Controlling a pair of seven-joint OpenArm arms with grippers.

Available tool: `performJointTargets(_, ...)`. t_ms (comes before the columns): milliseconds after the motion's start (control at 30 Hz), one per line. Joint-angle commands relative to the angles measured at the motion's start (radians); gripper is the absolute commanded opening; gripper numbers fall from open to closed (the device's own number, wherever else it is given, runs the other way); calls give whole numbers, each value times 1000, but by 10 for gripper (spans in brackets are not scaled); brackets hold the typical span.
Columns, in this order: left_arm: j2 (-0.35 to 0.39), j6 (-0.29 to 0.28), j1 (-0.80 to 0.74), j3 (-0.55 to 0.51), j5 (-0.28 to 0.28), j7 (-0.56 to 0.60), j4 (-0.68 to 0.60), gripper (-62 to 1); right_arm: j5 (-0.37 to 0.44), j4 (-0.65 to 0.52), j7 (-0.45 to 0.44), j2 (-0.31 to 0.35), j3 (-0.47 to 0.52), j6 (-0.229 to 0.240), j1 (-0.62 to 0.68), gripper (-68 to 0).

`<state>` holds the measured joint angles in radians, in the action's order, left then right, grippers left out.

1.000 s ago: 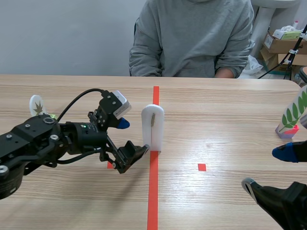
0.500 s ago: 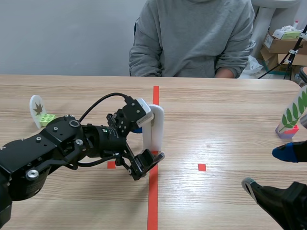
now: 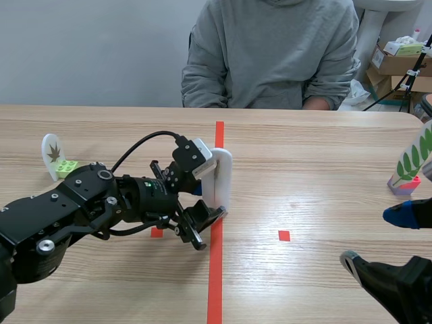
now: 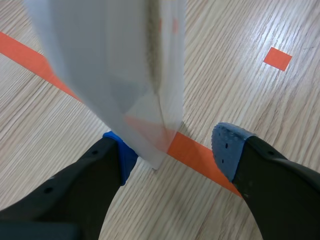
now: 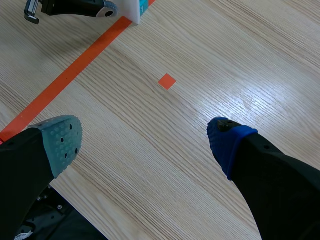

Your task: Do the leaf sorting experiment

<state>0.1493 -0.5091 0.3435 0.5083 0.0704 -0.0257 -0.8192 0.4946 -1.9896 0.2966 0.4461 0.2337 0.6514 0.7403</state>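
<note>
Straddling smooth round-topped white card [image 3: 223, 177], left gripper [image 4: 175, 150]

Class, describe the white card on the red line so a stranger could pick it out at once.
On the wooden table, find the long orange-red tape line down the middle. The tall white card stands on it, between the jaws of the left gripper. The brown-leaf card and green-leaf card stand off the line, near the table's sides.

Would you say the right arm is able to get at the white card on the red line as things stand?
Probably not cleanly: the left gripper straddles the white card, a finger on each side, so the right gripper would meet that arm.
</note>
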Motion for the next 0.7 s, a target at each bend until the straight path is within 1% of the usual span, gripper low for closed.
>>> performJointTargets(0, -21, 2, 6, -2, -15, 11, -27, -337, 7, -14, -11, 8, 3, 2, -11, -165)
performJointTargets(133, -43, 1, 6, -2, -19, 10, -27, -410, 7, -14, -11, 8, 3, 1, -11, -165)
performJointTargets(300, -66, 10, 6, -2, -22, 11, -27, -465, 7, -14, -11, 8, 3, 1, -11, -165)
performJointTargets(433, -66, 17, 6, -2, -22, 12, -27, -521, 7, -14, -11, 8, 3, 1, -11, -165)
performJointTargets(600, -65, 24, 6, -6, -21, 14, -27, -551, 7, -14, -11, 8, 3, 1, -11, -165)
performJointTargets(667, -65, 24, 6, -6, -21, 14, -27, -554, 7, -14, -11, 8, 3, 1, -11, -165)
